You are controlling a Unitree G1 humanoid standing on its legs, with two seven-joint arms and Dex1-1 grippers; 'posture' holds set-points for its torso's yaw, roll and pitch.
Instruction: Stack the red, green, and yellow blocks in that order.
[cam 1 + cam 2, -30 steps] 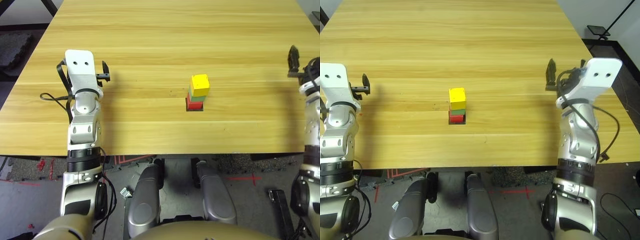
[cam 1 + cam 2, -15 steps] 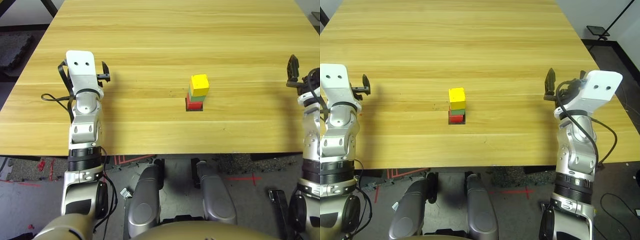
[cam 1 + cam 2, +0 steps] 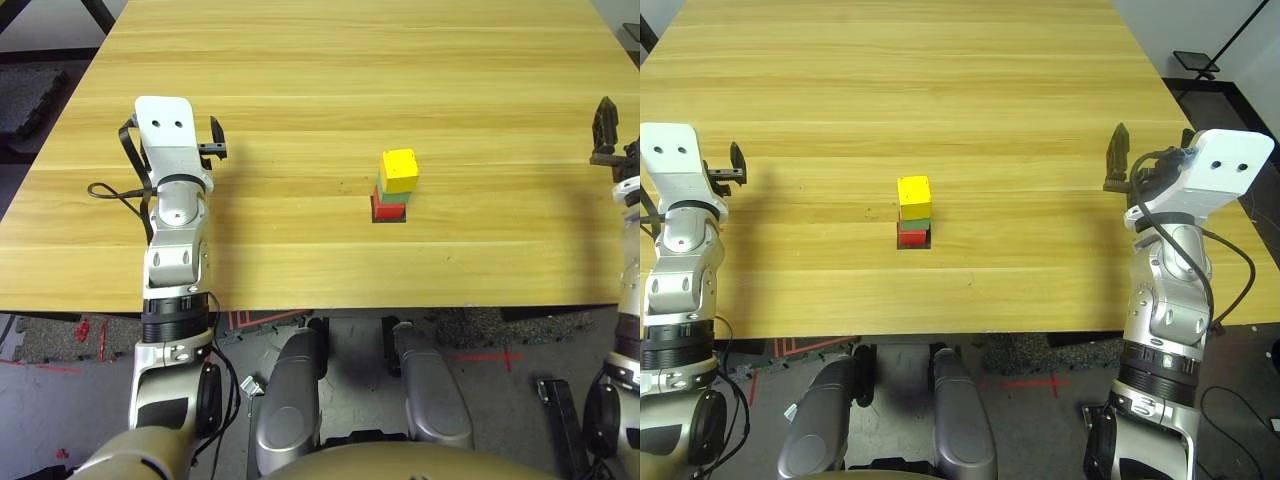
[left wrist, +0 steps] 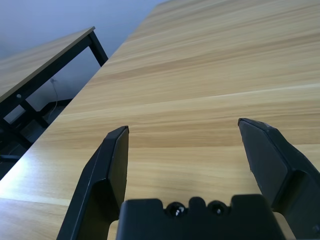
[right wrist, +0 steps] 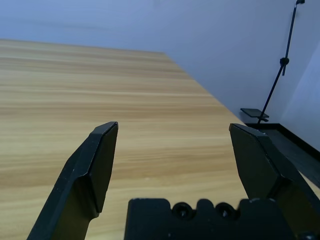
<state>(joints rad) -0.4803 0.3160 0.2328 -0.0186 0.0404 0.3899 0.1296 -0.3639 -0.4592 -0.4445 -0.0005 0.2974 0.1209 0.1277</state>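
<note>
- The worktop (image 3: 300, 90), a broad slab of pale wood, ran across the whole scene, its near edge just ahead of the robot.
- The left arm (image 3: 172, 250) reached up over that near edge on the left, silver and jointed, a black cable looping off its side.
- The right arm (image 3: 1175, 270) did the same on the right, standing out near the worktop's right edge.
- The left gripper (image 4: 190, 150) hung above bare wood, jaws spread wide apart with nothing between them, well away from the stack.
- The right gripper (image 5: 175, 150) matched it: jaws wide apart, nothing held, bare wood beyond them, well clear of the stack.
- And there was the stack, near the middle of the worktop between the two arms: the red block (image 3: 385, 210) at the bottom, sitting on a small dark patch (image 3: 389, 219).
- The green block (image 3: 391, 194) rested on the red one.
- The yellow block (image 3: 400, 169) sat on top, turned slightly askew.
</note>
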